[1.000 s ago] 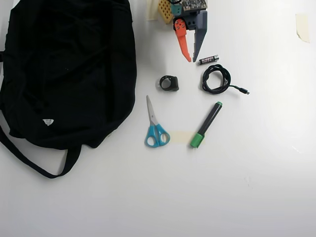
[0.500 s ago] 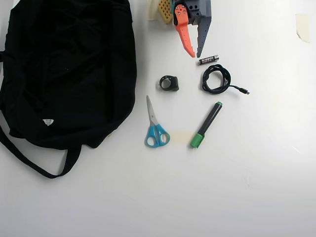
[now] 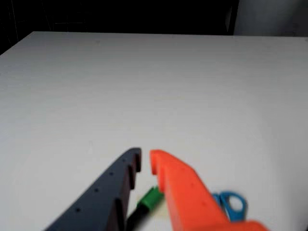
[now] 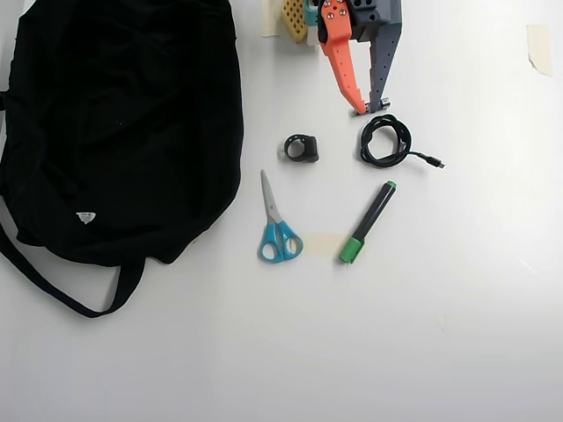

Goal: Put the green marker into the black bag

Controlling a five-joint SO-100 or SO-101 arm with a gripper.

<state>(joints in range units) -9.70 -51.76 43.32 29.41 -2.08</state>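
- The gripper [image 4: 367, 109] reaches in from the top edge of the overhead view, its orange finger [image 4: 341, 57] and dark grey finger [image 4: 382, 53] narrowly parted and holding nothing.
- The green marker [image 4: 367, 222] lies flat on the white table [image 4: 457, 334], well below the gripper in the overhead view and apart from it, slanted with its green cap at the lower end.
- A coiled black cable [image 4: 387, 141] lies between the gripper and the marker, just beneath the fingertips.
- Blue-handled scissors [image 4: 277, 227] lie just left of the marker, blades pointing up; a small black ring-shaped part [image 4: 302, 148] sits above them.
- The black bag [image 4: 114, 123] spreads far left of the marker, its strap [image 4: 53, 286] looping below.
- In the wrist view, the marker's cap [image 3: 150, 198] shows blurred between the two fingers, with what seem to be the scissor handles [image 3: 232, 204] just right of the orange one.
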